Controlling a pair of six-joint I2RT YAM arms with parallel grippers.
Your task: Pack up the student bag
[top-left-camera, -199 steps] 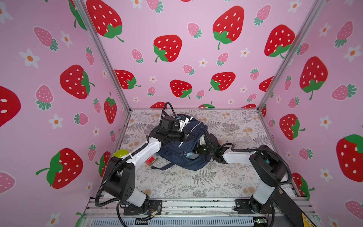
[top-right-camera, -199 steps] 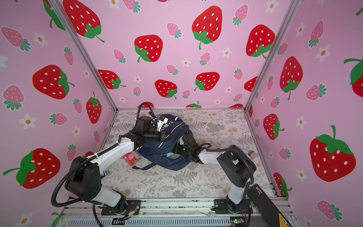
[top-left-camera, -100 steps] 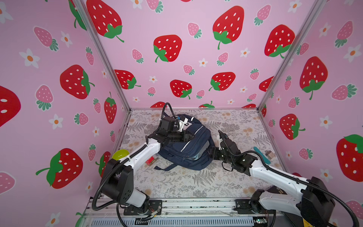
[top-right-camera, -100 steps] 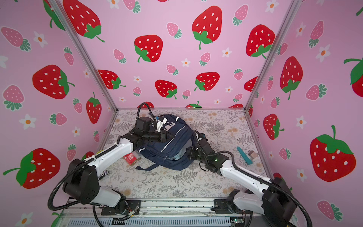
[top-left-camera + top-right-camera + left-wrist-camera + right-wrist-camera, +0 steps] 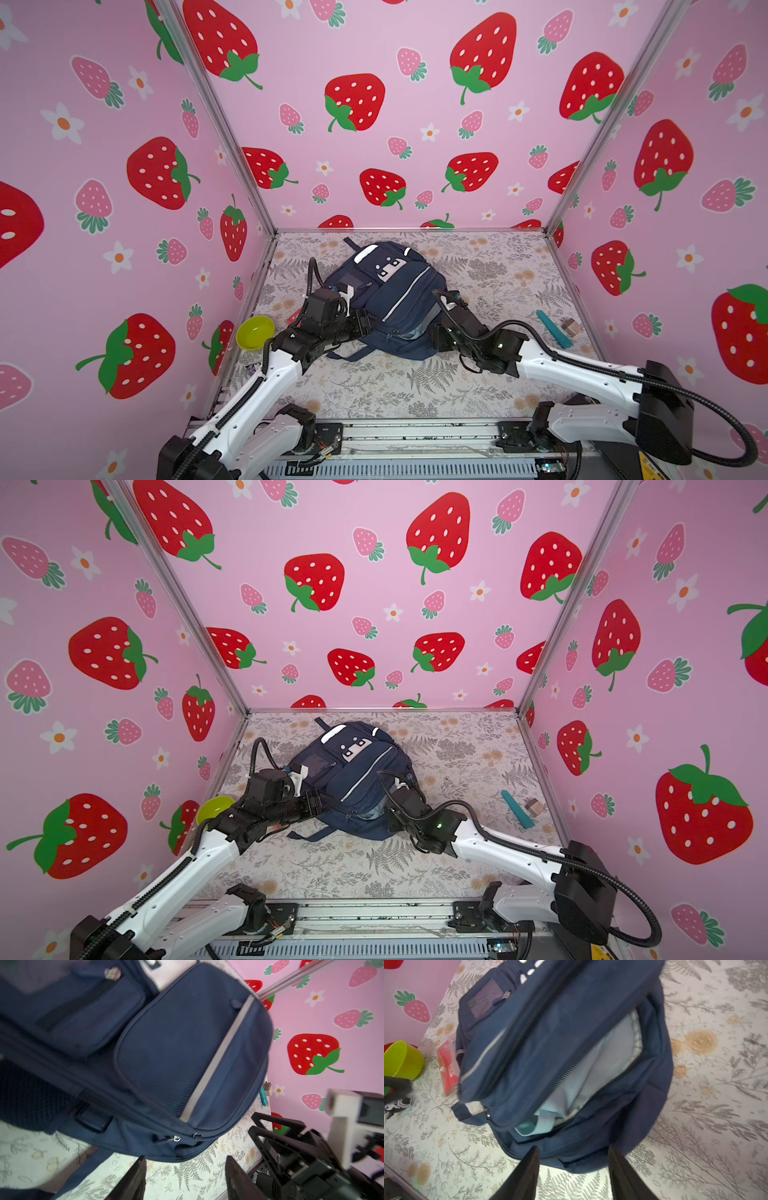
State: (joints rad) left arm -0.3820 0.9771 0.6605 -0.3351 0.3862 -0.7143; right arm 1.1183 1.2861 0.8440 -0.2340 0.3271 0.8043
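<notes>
**Releasing the bag: both hands back off, mouth left open**

At the lower left of a top view, a lime plastic bowl (image 5: 254,332) and a flat red packet (image 5: 448,1068) lie on the floral bench (image 5: 374,386), outside the bag. The left hand (image 5: 185,1178), shut at the bag's top a second ago, now stands partly open and empty just short of it. The navy fabric student bag (image 5: 395,291) lies mid-frame, its zip mouth gaping on pale lining. The right hand (image 5: 574,1167), jaws apart and empty, has drawn back. Further right wait a teal stick (image 5: 555,330) and a small brown block (image 5: 571,326). Loading can probably begin.
</notes>
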